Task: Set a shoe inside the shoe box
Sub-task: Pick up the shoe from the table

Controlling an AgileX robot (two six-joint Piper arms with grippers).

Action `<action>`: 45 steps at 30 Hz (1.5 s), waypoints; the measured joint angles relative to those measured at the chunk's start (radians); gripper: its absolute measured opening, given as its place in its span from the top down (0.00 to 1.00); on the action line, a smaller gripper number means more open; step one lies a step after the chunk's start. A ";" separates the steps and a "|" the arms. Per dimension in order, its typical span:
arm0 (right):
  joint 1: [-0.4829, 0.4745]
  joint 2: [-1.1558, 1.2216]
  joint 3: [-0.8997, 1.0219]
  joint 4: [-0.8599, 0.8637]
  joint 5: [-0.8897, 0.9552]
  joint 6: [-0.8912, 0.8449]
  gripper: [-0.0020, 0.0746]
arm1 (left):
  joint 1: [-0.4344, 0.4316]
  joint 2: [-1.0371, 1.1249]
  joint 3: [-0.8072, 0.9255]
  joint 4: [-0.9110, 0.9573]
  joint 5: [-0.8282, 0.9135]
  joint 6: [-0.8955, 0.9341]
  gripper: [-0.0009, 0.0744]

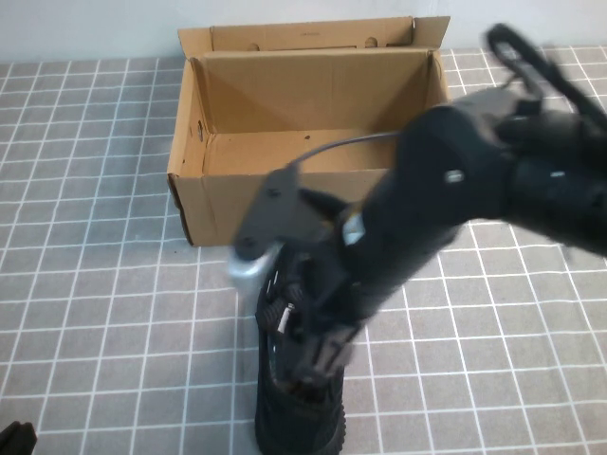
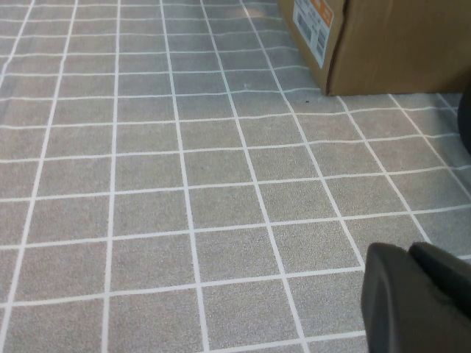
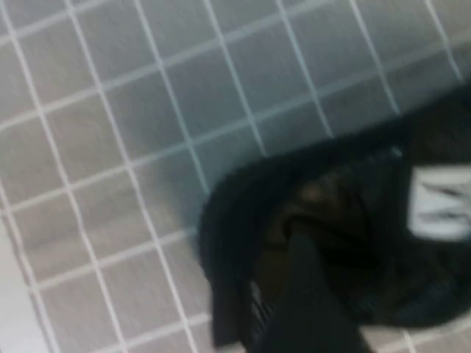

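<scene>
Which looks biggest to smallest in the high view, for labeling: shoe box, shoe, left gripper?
1. shoe box
2. shoe, partly hidden by the right gripper
3. left gripper, only a corner showing, so true size unsure

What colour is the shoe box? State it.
Plain brown cardboard shoe box, clearest in the high view.

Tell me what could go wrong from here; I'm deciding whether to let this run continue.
1. The right pincer hangs over the shoe with its jaws open, one finger reaching into the shoe's mouth; a shallow grip could let the shoe slip.
2. The shoe box stands close behind; a low carry might catch its front wall.
3. The left pincer, shut and parked near the box's side, looks uninvolved.
</scene>
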 joint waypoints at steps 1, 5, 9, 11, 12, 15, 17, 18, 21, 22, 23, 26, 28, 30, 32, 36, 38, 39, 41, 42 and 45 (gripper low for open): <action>0.015 0.015 -0.021 0.000 0.004 0.005 0.43 | 0.000 0.000 0.000 0.000 0.000 0.000 0.99; 0.064 0.081 -0.097 -0.028 0.009 0.059 0.44 | 0.000 0.000 0.000 0.000 0.000 0.000 0.99; 0.081 0.148 -0.148 -0.119 0.025 0.104 0.45 | 0.000 0.000 0.000 0.000 0.000 0.000 0.99; 0.081 0.182 -0.165 -0.153 0.032 0.110 0.45 | 0.000 0.000 0.000 0.000 0.000 0.000 0.99; 0.082 0.194 -0.170 -0.166 0.034 0.111 0.45 | 0.000 0.000 0.000 0.000 0.000 0.000 0.99; 0.083 0.226 -0.175 -0.234 0.034 0.122 0.45 | 0.000 0.000 0.000 0.000 0.000 0.000 0.99; 0.090 0.237 -0.176 -0.302 0.040 0.173 0.46 | 0.000 0.000 0.000 0.000 0.000 0.000 0.99; 0.092 0.236 -0.178 -0.334 0.042 0.209 0.46 | 0.000 0.000 0.000 0.000 0.000 0.000 0.99; 0.095 0.236 -0.180 -0.433 0.065 0.295 0.46 | 0.000 0.000 0.000 0.000 0.000 0.000 0.99; 0.095 0.237 -0.184 -0.460 0.076 0.314 0.46 | 0.000 0.000 0.000 0.000 0.000 0.000 0.99; 0.096 0.238 -0.189 -0.481 0.089 0.325 0.46 | 0.000 0.000 0.000 0.000 0.000 0.000 0.99; 0.096 0.238 -0.209 -0.524 0.138 0.342 0.46 | 0.000 0.000 0.000 0.000 0.000 0.000 0.99; 0.096 0.240 -0.230 -0.541 0.167 0.346 0.46 | 0.000 0.000 0.000 0.000 0.000 0.000 0.99; 0.094 0.244 -0.260 -0.556 0.191 0.348 0.46 | 0.000 0.000 0.000 0.000 0.000 0.000 0.99; 0.092 0.246 -0.300 -0.558 0.226 0.348 0.46 | 0.000 0.000 0.000 0.000 0.000 0.000 0.99; 0.092 0.246 -0.384 -0.549 0.252 0.348 0.46 | 0.000 0.000 0.000 0.000 0.000 0.000 0.99; 0.092 0.246 -0.410 -0.549 0.252 0.328 0.46 | 0.000 0.000 0.000 0.000 0.000 0.000 0.99; 0.092 0.246 -0.412 -0.549 0.252 0.313 0.46 | 0.000 0.000 0.000 0.000 0.000 0.000 0.99; 0.090 0.246 -0.414 -0.537 0.252 0.267 0.46 | 0.000 0.000 0.000 0.000 0.000 0.000 0.99; 0.090 0.246 -0.414 -0.523 0.252 0.251 0.46 | 0.000 0.000 0.000 0.000 0.000 0.000 0.99; 0.090 0.244 -0.414 -0.446 0.253 0.208 0.46 | 0.000 0.000 0.000 0.000 0.000 0.000 0.99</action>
